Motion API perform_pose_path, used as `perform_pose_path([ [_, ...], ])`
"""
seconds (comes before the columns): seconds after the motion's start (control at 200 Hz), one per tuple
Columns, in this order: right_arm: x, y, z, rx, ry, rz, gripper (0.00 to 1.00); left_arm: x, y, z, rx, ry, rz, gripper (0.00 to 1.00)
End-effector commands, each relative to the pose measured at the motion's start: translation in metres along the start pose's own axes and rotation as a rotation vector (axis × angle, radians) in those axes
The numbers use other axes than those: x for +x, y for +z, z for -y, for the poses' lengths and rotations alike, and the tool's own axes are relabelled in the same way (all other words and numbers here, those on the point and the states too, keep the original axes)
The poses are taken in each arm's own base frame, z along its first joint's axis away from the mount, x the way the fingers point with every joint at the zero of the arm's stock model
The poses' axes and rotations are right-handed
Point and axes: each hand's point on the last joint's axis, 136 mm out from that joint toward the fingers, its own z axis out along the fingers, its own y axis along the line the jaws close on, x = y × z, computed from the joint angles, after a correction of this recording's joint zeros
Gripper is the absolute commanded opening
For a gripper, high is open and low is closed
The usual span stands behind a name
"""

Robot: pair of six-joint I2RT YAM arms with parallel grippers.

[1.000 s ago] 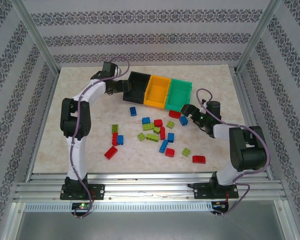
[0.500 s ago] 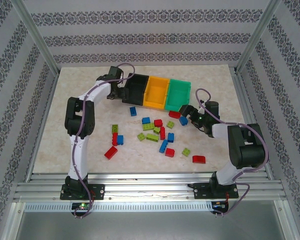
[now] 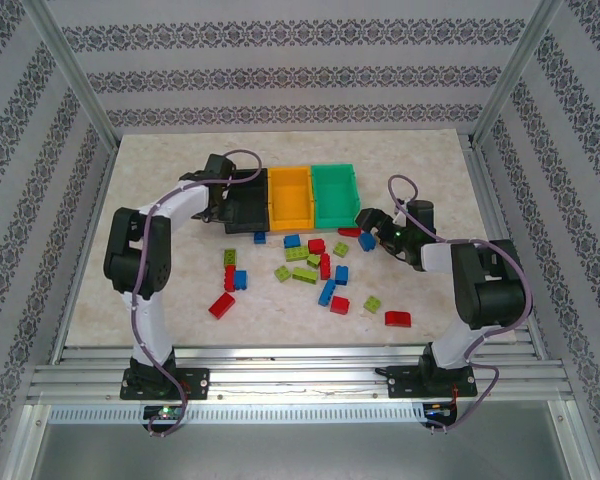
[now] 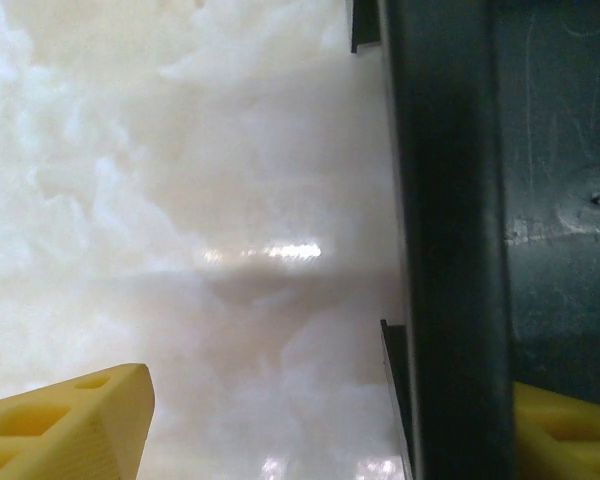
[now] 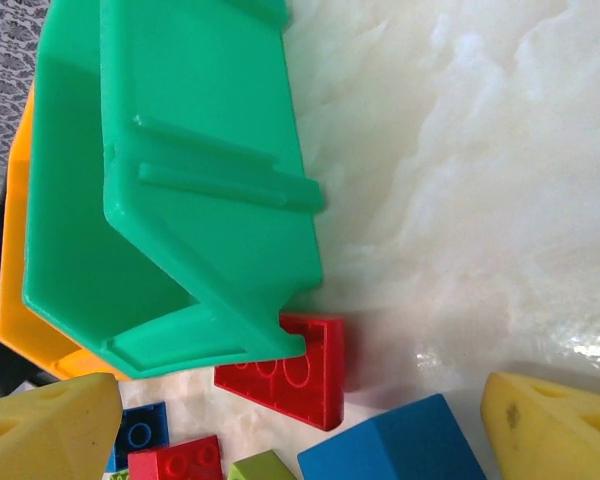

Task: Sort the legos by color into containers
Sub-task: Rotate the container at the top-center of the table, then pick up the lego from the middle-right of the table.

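The three joined bins stand at the back of the table: black (image 3: 248, 203), orange-yellow (image 3: 290, 195) and green (image 3: 335, 195). My left gripper (image 3: 223, 197) is open and straddles the black bin's left wall (image 4: 445, 250), one finger (image 4: 70, 425) outside it and the other (image 4: 565, 430) inside. My right gripper (image 3: 364, 222) is open at the green bin's (image 5: 180, 200) near right corner. A blue brick (image 5: 400, 450) and an upturned red brick (image 5: 310, 375), partly tucked under that corner, lie between its fingers. Red, blue and lime legos (image 3: 304, 275) lie scattered on the table in front of the bins.
Stray bricks lie apart from the cluster: a red one (image 3: 221, 305) at the near left, another red (image 3: 398, 319) at the near right, a lime one (image 3: 373, 304) beside it. Metal frame posts and patterned walls enclose the marble tabletop (image 3: 160, 290).
The row of bins has slid left and turned square to the table edge, with my left gripper moving along at the black bin. My right gripper has stayed near the green bin's corner.
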Motion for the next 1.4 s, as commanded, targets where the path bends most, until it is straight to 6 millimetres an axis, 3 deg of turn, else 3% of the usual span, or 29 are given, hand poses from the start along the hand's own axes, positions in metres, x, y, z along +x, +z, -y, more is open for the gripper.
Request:
perform_pose_path([
  [0.0, 0.005, 0.011, -0.009, -0.018, -0.03, -0.035, 0.92, -0.015, -0.032, -0.007, 0.019, -0.023, 0.08, 0.76],
  [0.12, 0.008, 0.011, -0.008, 0.012, -0.05, -0.035, 0.9, -0.025, -0.061, -0.006, 0.058, -0.068, 0.164, 0.85],
  [0.205, 0.008, 0.009, -0.007, 0.049, -0.081, -0.028, 0.88, -0.028, -0.081, -0.003, 0.103, -0.098, 0.222, 0.86],
  [0.35, 0.007, 0.0, -0.001, 0.134, -0.131, -0.015, 0.8, -0.018, -0.098, 0.001, 0.175, -0.14, 0.326, 0.86],
  [0.57, 0.009, -0.014, 0.011, 0.345, -0.306, -0.026, 0.77, 0.017, -0.104, 0.001, 0.234, -0.189, 0.428, 0.88],
  [0.739, 0.023, -0.019, 0.017, 0.384, -0.354, -0.077, 0.7, 0.042, -0.109, 0.002, 0.289, -0.221, 0.487, 0.89],
  [0.829, 0.026, -0.017, 0.022, 0.406, -0.364, -0.103, 0.69, 0.046, -0.112, -0.001, 0.306, -0.242, 0.55, 0.89],
  [1.044, 0.033, -0.007, 0.022, 0.401, -0.347, -0.154, 0.52, 0.061, -0.112, -0.012, 0.3, -0.29, 0.665, 0.9],
  [1.174, 0.039, -0.003, 0.02, 0.393, -0.342, -0.173, 0.38, 0.062, -0.116, -0.004, 0.37, -0.309, 0.713, 0.9],
  [1.344, 0.043, 0.0, 0.019, 0.417, -0.345, -0.181, 0.38, 0.063, -0.117, -0.005, 0.369, -0.318, 0.706, 0.9],
  [1.399, 0.043, 0.0, 0.019, 0.426, -0.345, -0.183, 0.47, 0.063, -0.118, -0.004, 0.378, -0.318, 0.708, 0.9],
])
